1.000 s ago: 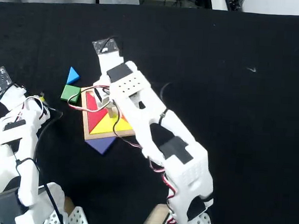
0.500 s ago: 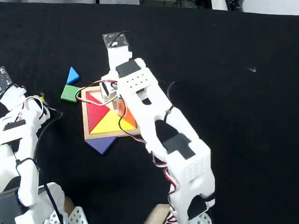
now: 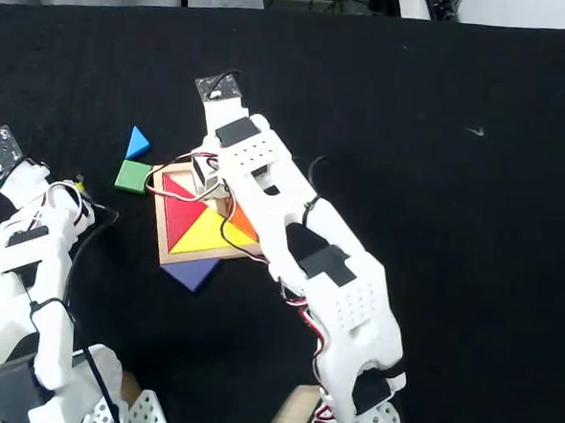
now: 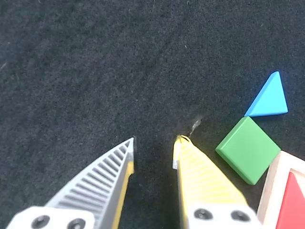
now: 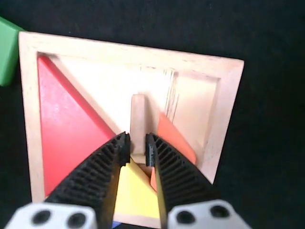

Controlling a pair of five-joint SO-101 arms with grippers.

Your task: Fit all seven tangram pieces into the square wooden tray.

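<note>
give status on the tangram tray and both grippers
Right gripper shut on wooden piece, upright in tray. Left gripper open over cloth. Red piece, yellow piece seated, orange piece loose in tray; green square, blue triangle, purple piece outside.

The left arm [image 3: 30,254] is seen bent at the tabletop's [image 3: 454,232] left edge, the left gripper [image 4: 155,140] spread apart. The right arm [image 3: 299,251] is stretched from the near edge, the right gripper [image 5: 137,143] clamped on a pale wooden piece [image 5: 137,112].
</note>
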